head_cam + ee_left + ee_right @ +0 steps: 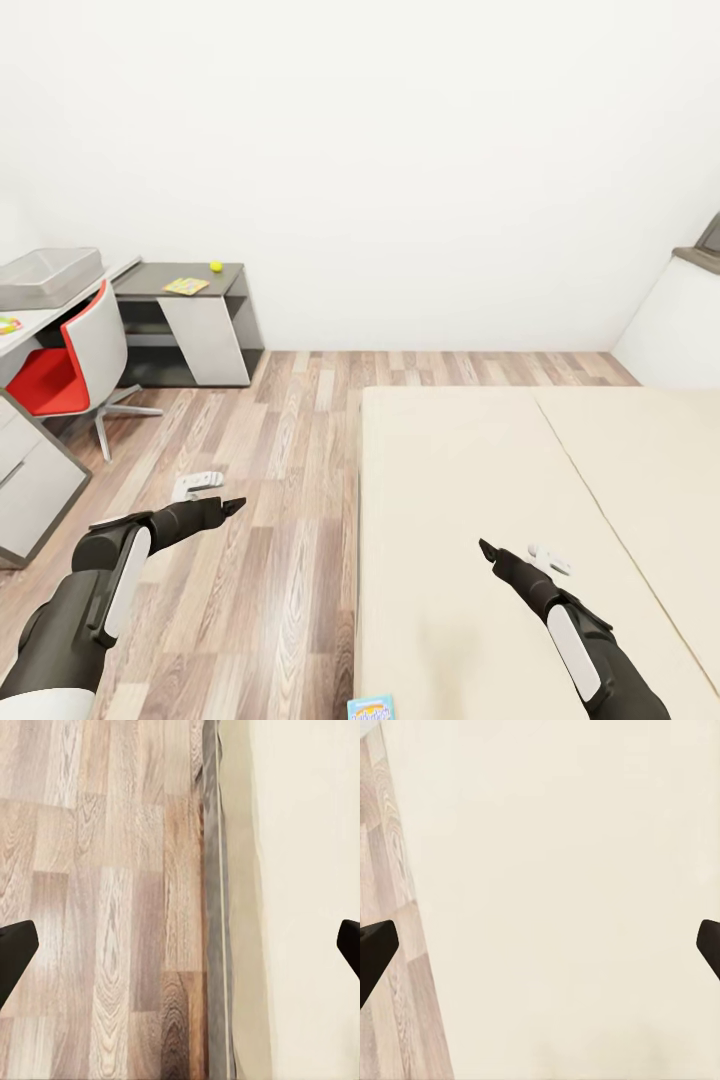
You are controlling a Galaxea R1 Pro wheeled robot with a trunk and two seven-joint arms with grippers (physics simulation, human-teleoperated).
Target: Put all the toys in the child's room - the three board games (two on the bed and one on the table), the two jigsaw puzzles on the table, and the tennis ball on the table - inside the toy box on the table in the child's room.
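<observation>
The translucent grey toy box (50, 275) stands on the pale table (45, 318) at the far left. One jigsaw puzzle (186, 286) and the tennis ball (216, 266) lie on the table's lower dark section (150, 280). Part of another mosaic puzzle (8, 323) peeks in at the left edge. A small blue board game (371, 708) lies on the cream bed (470, 450), cut by the bottom edge. My left gripper (225, 498) (180, 949) hangs open over the floor beside the bed. My right gripper (510, 552) (540, 949) is open and empty above the bed.
A red-and-white swivel chair (75, 365) stands between me and the table. Wood-plank floor (270, 450) runs between the bed's left edge and the desk. A white unit (675, 330) stands at the far right by the wall.
</observation>
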